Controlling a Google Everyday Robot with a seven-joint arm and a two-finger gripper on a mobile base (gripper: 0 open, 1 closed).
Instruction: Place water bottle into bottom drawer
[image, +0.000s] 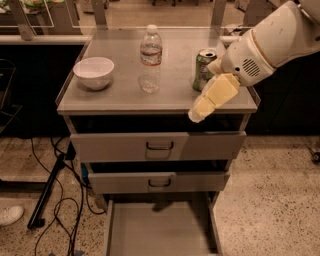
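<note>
White bowl (93, 72) sits near the left edge of the cabinet top (115, 100). The water bottle (150, 59) stands upright mid-surface, cap on, nothing touching it. Further right is the green can (204, 70), close to the right edge. The gripper (197, 114) hangs at the front right edge, angled down-left just before the can; it is spread open. Down below, the bottom drawer (160, 230) is pulled out.

On the cabinet top (117, 97) the bowl (93, 72) sits left, the water bottle (150, 60) in the middle, the can (204, 69) right. The gripper (201, 110) hangs before the can, over the front edge. The bottom drawer (160, 231) juts out underneath.
</note>
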